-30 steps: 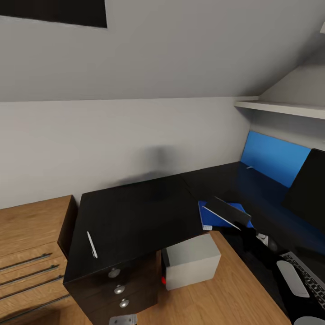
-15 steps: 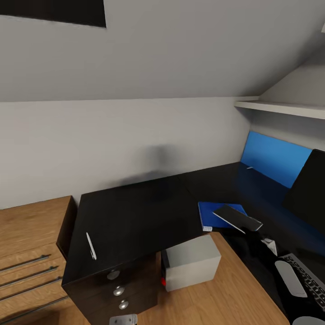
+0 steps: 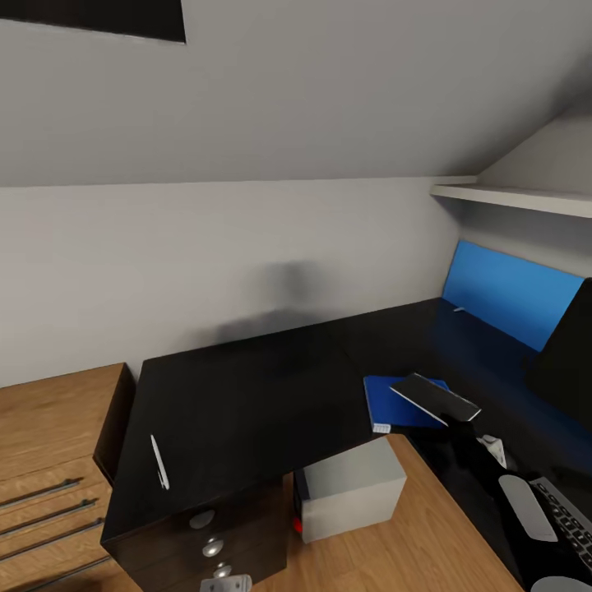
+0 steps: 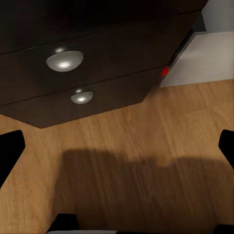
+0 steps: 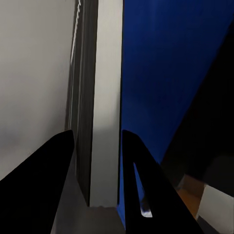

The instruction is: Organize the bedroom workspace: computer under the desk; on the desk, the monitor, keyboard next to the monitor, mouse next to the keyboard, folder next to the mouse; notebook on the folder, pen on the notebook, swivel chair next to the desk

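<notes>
The right gripper is pinched shut on the notebook, a thin dark book with a pale edge, and holds it flat just above the blue folder. The folder already lies on the black desk, near the inner corner of the desk's front edge. So the step in hand looks like stacking the notebook on top of the folder. In the right wrist view the two dark fingers sit on each side of the notebook's edge, with the blue folder just behind it. The next move, I think, is to bring the notebook down slowly, line it up over the folder, and then let go. The notebook pokes out past the folder on the side toward the mouse, so it may need a small slide back toward the wall first. The pen lies far off on the other end of the desk, close to the front edge, and it must go on top last. The left gripper is wide open and holds nothing; it hangs low over the wood floor in front of the desk drawers. The grey computer sits under the desk. The keyboard and the dark monitor are just beside the arm, so there is not much room on that side. The middle of the desk is bare, with lots of room.
</notes>
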